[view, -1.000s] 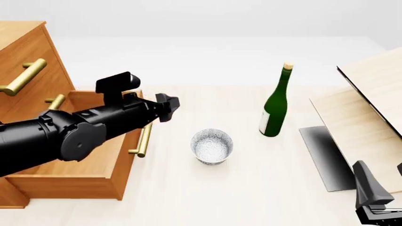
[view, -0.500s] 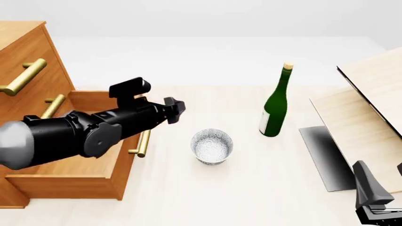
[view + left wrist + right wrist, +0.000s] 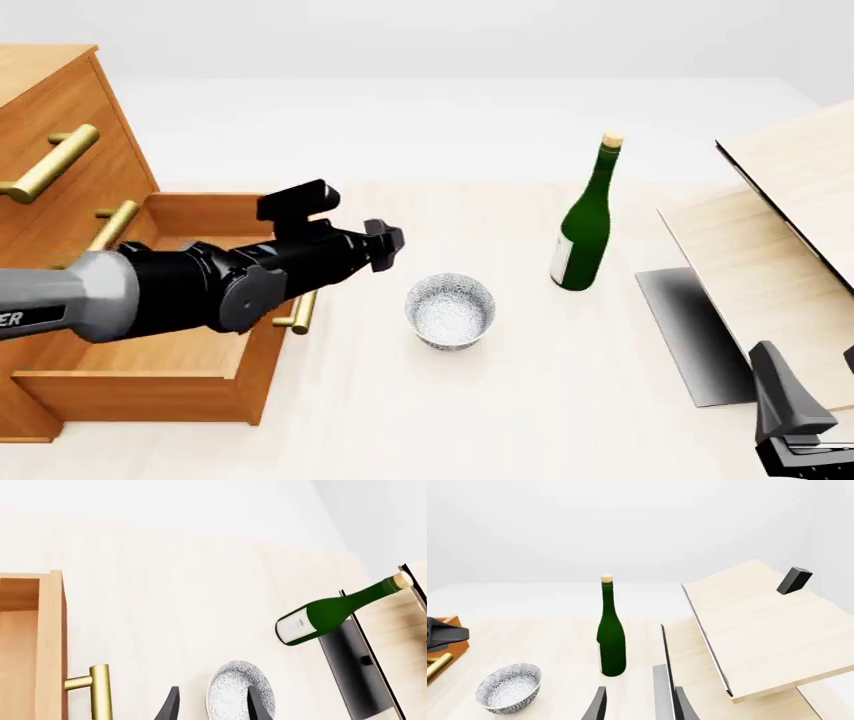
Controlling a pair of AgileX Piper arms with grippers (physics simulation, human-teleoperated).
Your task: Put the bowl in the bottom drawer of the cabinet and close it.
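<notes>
Here, in the left wrist view, the bowl sits on the pale table just ahead of the left gripper, whose two dark fingertips stand apart on either side of the bowl's near rim, holding nothing. The bottom drawer is pulled out beside the bowl, its brass handle facing it. The green wine bottle stands beyond the bowl, near the pale boards.

Next, the front view shows the bowl upright on the table, with the left gripper hovering just left of and above it; from this angle I cannot tell how wide its jaws are. The open bottom drawer of the cabinet lies left of the bowl, under the arm. The wine bottle stands right of the bowl, and the right gripper is well apart, low at the right.

Lastly, the right wrist view has the bowl left of the wine bottle. The right gripper has its jaws parted and empty.
</notes>
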